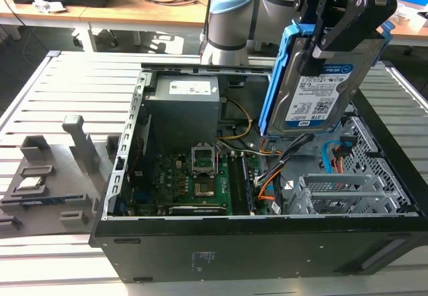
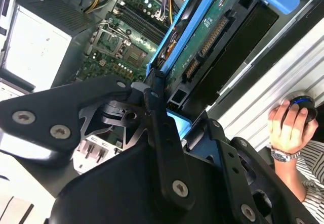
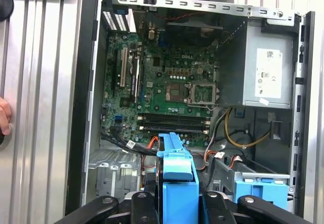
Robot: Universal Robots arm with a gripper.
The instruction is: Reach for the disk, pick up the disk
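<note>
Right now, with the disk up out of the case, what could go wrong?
1. The gripper holds the disk by its top end only, tilted, above the open case. A slip would likely drop it onto the motherboard or cables.
2. The cables sit just under the disk's lower edge and could snag.
3. A person's hand rests beside the case, close to the arm's path.

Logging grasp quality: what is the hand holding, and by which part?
The hand holds the disk, lifted above the open computer case, its fingers closed on the disk's upper end, across the flat faces.
</note>
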